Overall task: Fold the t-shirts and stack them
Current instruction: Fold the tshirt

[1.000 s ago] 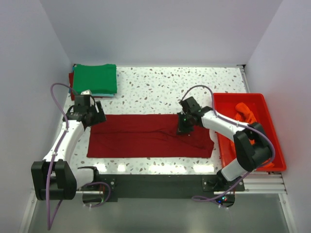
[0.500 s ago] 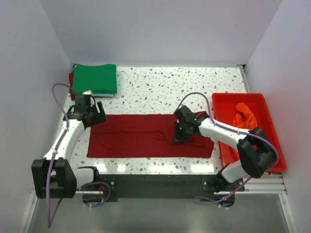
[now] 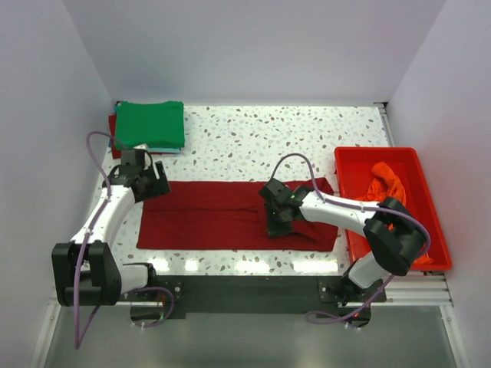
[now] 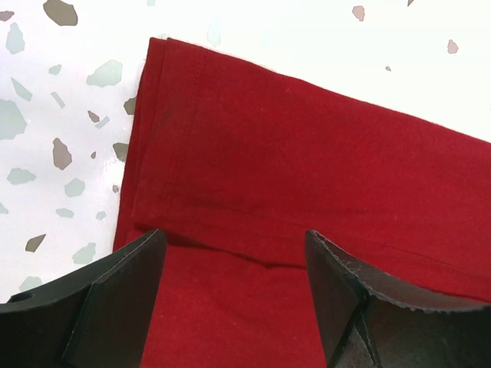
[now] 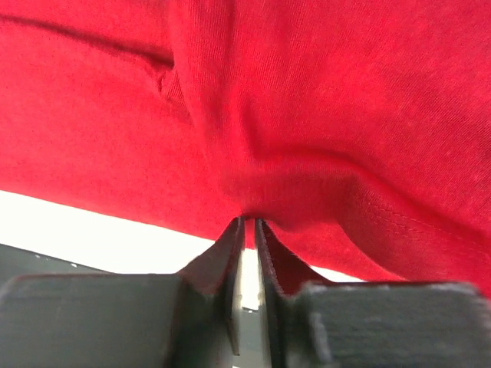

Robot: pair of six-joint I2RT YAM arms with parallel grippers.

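Over the last second my right gripper (image 3: pixel 275 224) has slid from the upper edge of the dark red t-shirt (image 3: pixel 207 215) toward the lower left, and it now sits near the shirt's lower edge, right of centre. The right wrist view shows the fingers closed almost together, with a pinch of red cloth bunched at their tips. It is just starting to open, letting go of the shirt. With the arm out of the way, the shirt's upper right corner is now uncovered. I read this as a smoothing or fold-starting pull, so the fold itself is not yet made.

My left gripper (image 3: pixel 153 186) has barely shifted. It hovers over the shirt's upper left corner with its jaws spread wide, holding nothing, and they straddle a lapped fold line in the cloth.

The dark red t-shirt lies flat on the speckled table (image 3: pixel 253 138), in the lower middle of the overhead frame. It forms a long band whose long axis runs left to right, parallel to the arm bases. A stitched hem runs along its left end, so I judge that the bottom of the shirt points left. I can't make out the collar to confirm it.

The green t-shirt (image 3: pixel 150 124) sits folded at upper left. The orange t-shirt (image 3: pixel 383 180) is crumpled in the red tub (image 3: pixel 376 151) at right.
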